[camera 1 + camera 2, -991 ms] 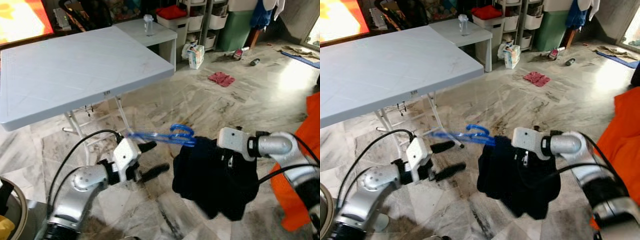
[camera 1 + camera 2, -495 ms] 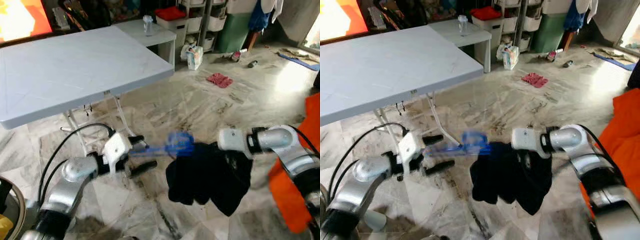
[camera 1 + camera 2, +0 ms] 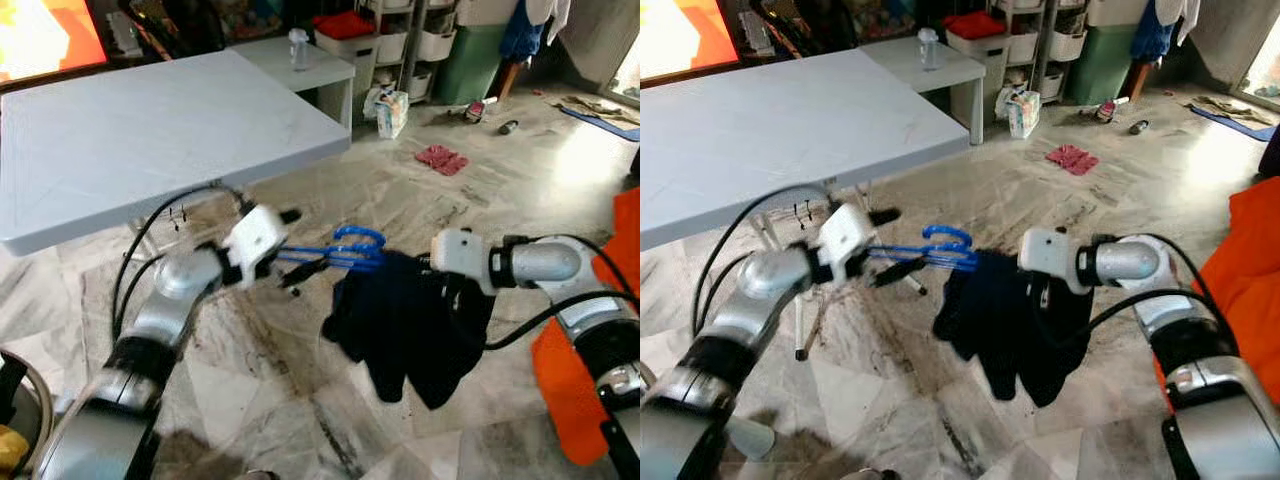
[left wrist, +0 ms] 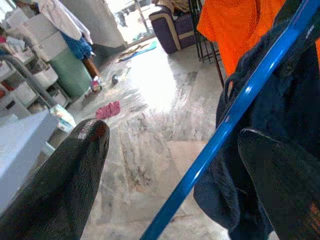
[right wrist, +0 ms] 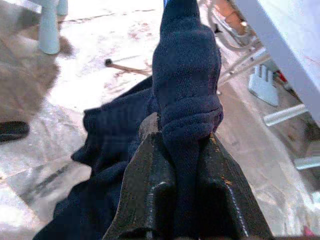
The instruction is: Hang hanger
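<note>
The thin blue plastic hanger (image 3: 335, 255) hung mid-scene, its limp dark navy garment (image 3: 410, 320) clamped in the right gripper (image 5: 172, 200). The left gripper (image 3: 297, 245) straddled the stiff, light, probably slippery bar, fingers spread; the bar seemed the best hold.

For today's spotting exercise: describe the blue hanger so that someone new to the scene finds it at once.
Start at the white table and look just past its near edge, above the marble floor. Between the two silver arms, the hanger is a thin bright blue bar with a curled hook, running between the left gripper's fingers. A dark garment drapes its far end.
</note>
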{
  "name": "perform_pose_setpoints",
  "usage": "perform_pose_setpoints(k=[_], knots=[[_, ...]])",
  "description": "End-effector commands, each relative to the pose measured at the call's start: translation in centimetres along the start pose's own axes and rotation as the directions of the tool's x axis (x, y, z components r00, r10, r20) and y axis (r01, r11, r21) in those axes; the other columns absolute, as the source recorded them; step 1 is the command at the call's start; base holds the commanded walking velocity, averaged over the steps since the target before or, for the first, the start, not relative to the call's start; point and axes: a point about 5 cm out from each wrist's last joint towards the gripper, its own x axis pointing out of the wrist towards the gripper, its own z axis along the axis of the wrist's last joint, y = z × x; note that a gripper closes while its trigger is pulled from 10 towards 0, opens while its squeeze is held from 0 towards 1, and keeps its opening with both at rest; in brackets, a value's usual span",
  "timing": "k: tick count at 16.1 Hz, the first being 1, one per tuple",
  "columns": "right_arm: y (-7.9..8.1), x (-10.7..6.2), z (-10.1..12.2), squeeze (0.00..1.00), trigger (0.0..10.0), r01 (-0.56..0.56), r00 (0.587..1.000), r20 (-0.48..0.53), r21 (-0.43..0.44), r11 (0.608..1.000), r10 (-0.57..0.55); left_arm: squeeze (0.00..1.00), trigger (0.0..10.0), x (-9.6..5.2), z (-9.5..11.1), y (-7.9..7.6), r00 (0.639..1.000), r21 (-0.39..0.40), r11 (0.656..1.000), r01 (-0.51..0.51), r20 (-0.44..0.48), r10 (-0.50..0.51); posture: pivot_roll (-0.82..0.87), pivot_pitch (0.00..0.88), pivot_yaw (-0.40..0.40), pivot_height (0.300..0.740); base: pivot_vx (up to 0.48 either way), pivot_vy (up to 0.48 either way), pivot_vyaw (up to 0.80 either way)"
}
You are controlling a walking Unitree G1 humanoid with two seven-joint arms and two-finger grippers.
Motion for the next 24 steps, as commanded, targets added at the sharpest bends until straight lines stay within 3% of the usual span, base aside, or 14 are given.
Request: perform_pose_setpoints(k=[1,5,7,11,14,15,16,17,18,24], knots=[[-0.8,-0.8,0.2,0.0,10.0,0.058,0.998,0.014,-0.02,0.998,-0.058,0.0,10.0,0.5,0.2,0.1,1.0,0.009,1.0,0.0,-0.003,0.0,-0.04,0.0,0.026,0.74,0.0,0.0,0.0],[-0.4,-1.4,-0.1,0.0,10.0,0.057,0.998,0.02,-0.013,0.998,-0.057,0.0,10.0,1.4,0.0,-0.5,0.998,0.02,0.998,0.066,-0.003,-0.066,-0.05,0.0,0.04,0.74,0.0,0.0,0.0],[-0.7,-2.2,-0.1,0.0,10.0,0.045,0.999,-0.001,-0.063,0.997,-0.045,0.0,10.0,1.4,0.1,-0.2,0.997,0.042,0.997,0.071,-0.018,-0.07,-0.05,0.0,0.035,0.74,0.0,0.0,0.0],[-1.3,-3.0,0.3,0.0,10.0,0.036,0.999,0.03,-0.065,0.997,-0.034,0.0,10.0,1.4,0.0,0.2,0.995,0.055,0.994,0.095,-0.048,-0.092,-0.06,0.0,0.033,0.74,0.0,0.0,0.0],[-0.8,-3.8,0.2,0.0,10.0,-0.017,1.0,0.025,-0.073,0.997,0.019,0.0,10.0,1.6,0.0,0.1,0.991,0.054,0.99,0.128,-0.049,-0.125,-0.06,0.0,0.037,0.74,0.0,0.0,0.0],[-0.8,-4.4,0.2,0.0,10.0,-0.022,0.999,0.028,-0.064,0.998,0.023,0.0,6.5,1.8,0.0,-0.2,0.986,0.045,0.986,0.163,-0.048,-0.161,-0.06,0.0,0.039,0.74,0.0,0.0,0.0],[-0.8,-4.5,0.1,0.0,10.0,-0.023,0.999,0.028,-0.064,0.998,0.024,0.0,6.5,1.9,0.0,-0.2,0.985,0.046,0.985,0.168,-0.046,-0.166,-0.07,0.0,0.039,0.74,0.0,0.0,0.0],[-0.8,-4.7,0.2,0.0,10.0,-0.027,0.999,0.029,-0.06,0.998,0.029,0.0,2.7,2.1,0.1,-0.3,0.984,0.049,0.984,0.173,-0.039,-0.171,-0.07,0.0,0.041,0.74,0.0,0.0,0.0],[-0.8,-4.9,0.2,0.0,10.0,-0.036,0.999,0.031,-0.061,0.997,0.038,0.0,0.0,2.4,0.4,-0.4,0.985,0.056,0.983,0.174,-0.024,-0.173,-0.07,0.0,0.041,0.74,0.0,0.0,0.0],[-0.5,-4.9,-0.2,0.0,10.0,-0.057,0.998,0.006,-0.069,0.996,0.058,0.0,0.0,3.0,1.0,-0.9,0.974,0.03,0.974,0.226,0.028,-0.227,-0.07,0.0,0.037,0.74,0.0,0.0,0.0]])
